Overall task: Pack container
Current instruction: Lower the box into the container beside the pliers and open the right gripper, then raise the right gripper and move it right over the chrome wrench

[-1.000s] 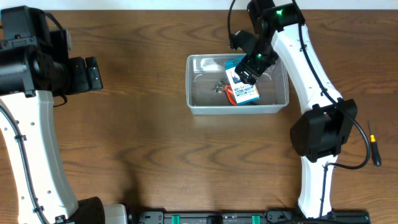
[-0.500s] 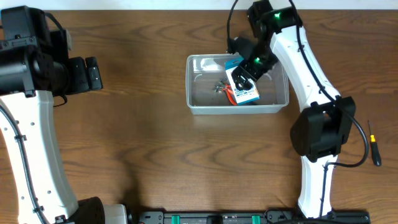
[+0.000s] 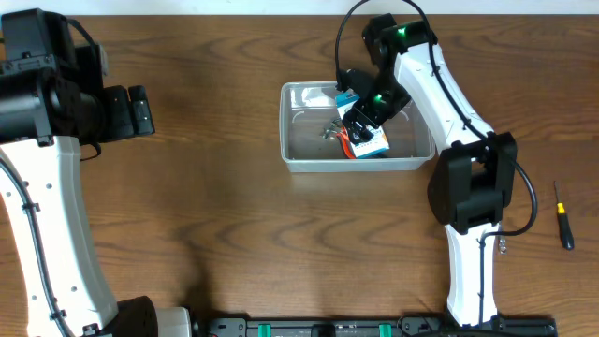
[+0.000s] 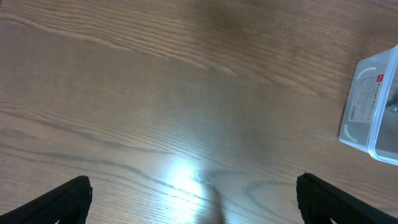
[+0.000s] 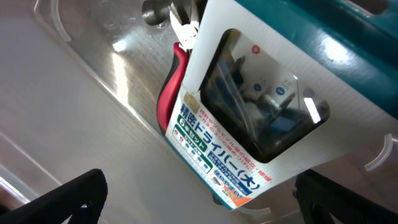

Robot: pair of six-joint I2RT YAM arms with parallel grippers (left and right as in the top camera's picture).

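Note:
The clear plastic container (image 3: 309,165) stands at the back middle of the table. A blue-and-white box (image 3: 369,139) lies in it on top of red-handled pliers (image 3: 343,140). My right gripper (image 3: 361,108) hovers over the container's right half, open. In the right wrist view the box (image 5: 249,124) and the pliers (image 5: 171,93) lie on the container's floor (image 5: 74,112), just beyond my spread fingertips (image 5: 199,199). My left gripper (image 3: 140,109) is open and empty far to the left. Its view (image 4: 196,199) shows bare wood and the container's end (image 4: 373,106).
A small screwdriver with a yellow and black handle (image 3: 562,227) lies on the table at the far right. A small metal piece (image 3: 503,245) lies near the right arm's base. The table's far edge runs just behind the container.
My right gripper has moved left over the container. The box and pliers have stayed in the container. The left arm has not moved.

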